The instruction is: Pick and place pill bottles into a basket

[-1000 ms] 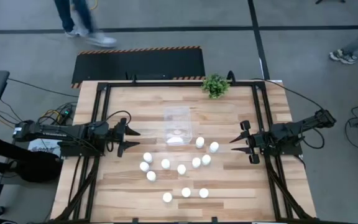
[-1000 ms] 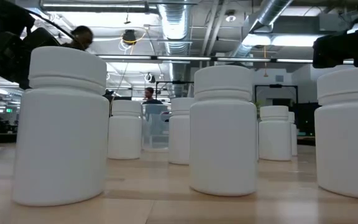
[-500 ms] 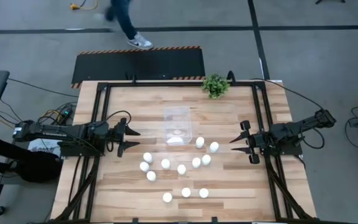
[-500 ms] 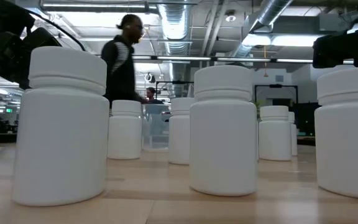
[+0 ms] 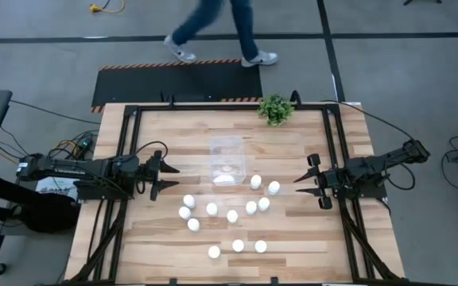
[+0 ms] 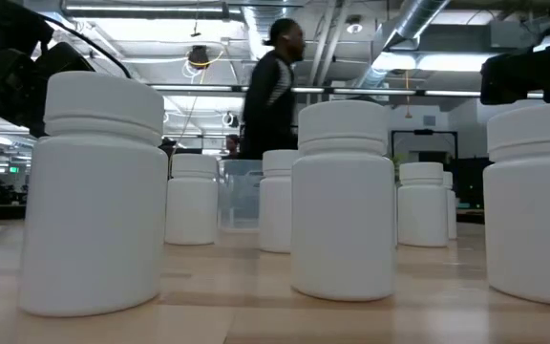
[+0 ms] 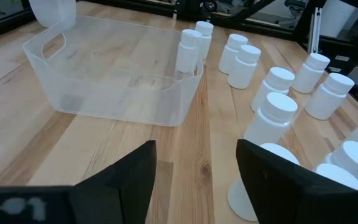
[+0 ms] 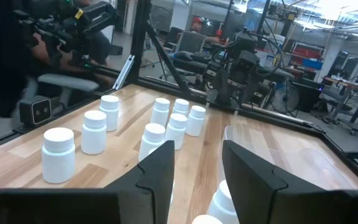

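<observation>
person (image 5: 221, 28): head cut off, blurred | basket (image 6: 240, 194): partly behind pill bottles (image 6: 344, 199)

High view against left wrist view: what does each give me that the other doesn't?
Only the high view shows both arms apart at the table's sides, the right gripper open, the potted plant, and a person's legs beyond the table. Only the left wrist view shows the basket's handle cutouts and clear walls, seemingly empty, and the bottles' caps from the side. Both show the left gripper open, the basket and the pill bottles standing outside it.
</observation>
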Controlling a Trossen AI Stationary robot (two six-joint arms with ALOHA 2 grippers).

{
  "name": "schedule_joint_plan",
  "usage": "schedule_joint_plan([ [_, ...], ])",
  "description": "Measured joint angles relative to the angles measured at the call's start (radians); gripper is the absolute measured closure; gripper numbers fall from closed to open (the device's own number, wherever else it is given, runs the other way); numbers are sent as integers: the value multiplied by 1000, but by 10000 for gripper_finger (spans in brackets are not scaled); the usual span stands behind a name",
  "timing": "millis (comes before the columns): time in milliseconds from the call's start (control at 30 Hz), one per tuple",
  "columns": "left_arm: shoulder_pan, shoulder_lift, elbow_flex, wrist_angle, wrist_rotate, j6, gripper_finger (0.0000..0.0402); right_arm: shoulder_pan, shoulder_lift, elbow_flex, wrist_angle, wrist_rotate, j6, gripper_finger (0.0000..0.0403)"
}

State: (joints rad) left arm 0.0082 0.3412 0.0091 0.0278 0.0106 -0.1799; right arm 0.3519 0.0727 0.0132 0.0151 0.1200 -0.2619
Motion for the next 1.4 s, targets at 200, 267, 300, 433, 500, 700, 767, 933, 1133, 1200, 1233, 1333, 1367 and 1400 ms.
schedule_joint_plan([
  [200, 0, 0, 0, 0, 0, 0, 191, 0, 0, 0, 0, 0, 0, 273],
  [267, 0, 0, 0, 0, 0, 0, 191, 0, 0, 0, 0, 0, 0, 273],
  [300, 0, 0, 0, 0, 0, 0, 191, 0, 0, 0, 0, 0, 0, 273],
  [433, 0, 0, 0, 0, 0, 0, 191, 0, 0, 0, 0, 0, 0, 273],
  [500, 0, 0, 0, 0, 0, 0, 191, 0, 0, 0, 0, 0, 0, 273],
  [700, 0, 0, 0, 0, 0, 0, 191, 0, 0, 0, 0, 0, 0, 273],
  [767, 0, 0, 0, 0, 0, 0, 191, 0, 0, 0, 0, 0, 0, 273],
  [933, 0, 0, 0, 0, 0, 0, 191, 0, 0, 0, 0, 0, 0, 273],
  [1133, 0, 0, 0, 0, 0, 0, 191, 0, 0, 0, 0, 0, 0, 273],
  [1200, 0, 0, 0, 0, 0, 0, 191, 0, 0, 0, 0, 0, -1, 273],
  [1233, 0, 0, 0, 0, 0, 0, 191, 0, 0, 0, 0, 1, -26, 273],
  [1333, 0, 0, 0, 0, 0, 0, 191, -8, 0, -1, 12, 15, -296, 273],
  [1367, 0, 0, 0, 0, 0, 0, 191, -8, 0, -2, 14, 11, -376, 273],
  [1400, 0, 0, 0, 0, 0, 0, 191, -8, 0, -2, 12, -1, -426, 273],
])
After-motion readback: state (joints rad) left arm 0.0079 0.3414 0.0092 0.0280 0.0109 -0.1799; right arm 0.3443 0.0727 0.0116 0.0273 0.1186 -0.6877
